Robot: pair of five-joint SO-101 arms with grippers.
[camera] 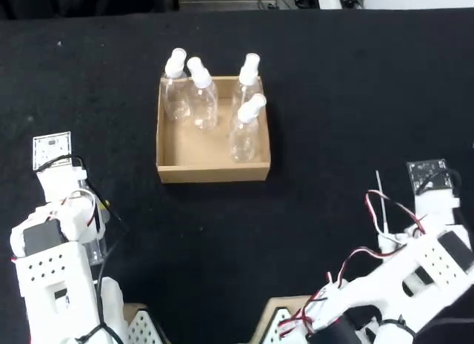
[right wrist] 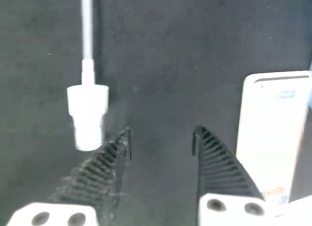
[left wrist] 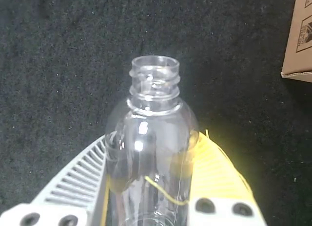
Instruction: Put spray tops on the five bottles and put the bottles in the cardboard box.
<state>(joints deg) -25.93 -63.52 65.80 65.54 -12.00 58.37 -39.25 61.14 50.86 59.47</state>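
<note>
Within clenched left tool (left wrist: 152,138), uncapped bottle (left wrist: 155,114), right tool (right wrist: 161,138) released beside spray top (right wrist: 87,111) on table (right wrist: 195,65), four capped bottles (camera: 204,99) inside cardboard box (camera: 212,171).

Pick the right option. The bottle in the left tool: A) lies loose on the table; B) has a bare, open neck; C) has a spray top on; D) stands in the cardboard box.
B: the bottle gripped by the left tool shows a bare threaded neck, while a loose spray top lies by the right tool.
</note>
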